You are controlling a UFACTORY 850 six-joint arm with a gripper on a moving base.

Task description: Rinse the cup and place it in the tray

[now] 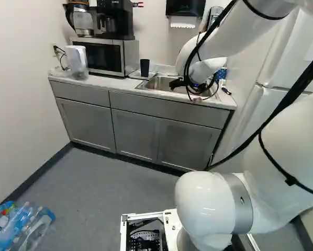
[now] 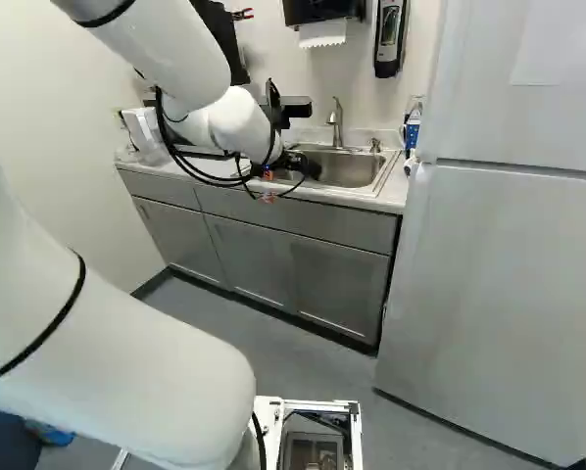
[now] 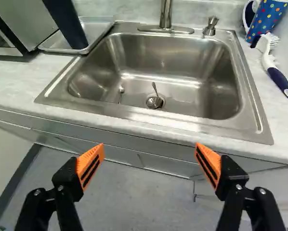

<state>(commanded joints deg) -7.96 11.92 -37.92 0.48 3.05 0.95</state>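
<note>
My gripper point(image 2: 311, 167): fingers spread wide apart, nothing held. Ahead of my fingers: counter edge, then sink point(image 3: 158, 115), with small metal strainer point(image 3: 154, 101) in basin bottom. Faucet point(image 3: 166, 14) and metal knob point(image 3: 210, 26) stand at sink's back rim. Dark cup point(image 1: 144, 67): upright on tray point(image 3: 97, 30), beside sink; microwave point(image 1: 105, 56) just beyond tray, limiting that side. Opposite side of sink: scrub brush point(image 3: 274, 72), dotted blue mug point(image 3: 268, 18). Farther right: tall refrigerator point(image 2: 499, 294) flanks counter
</note>
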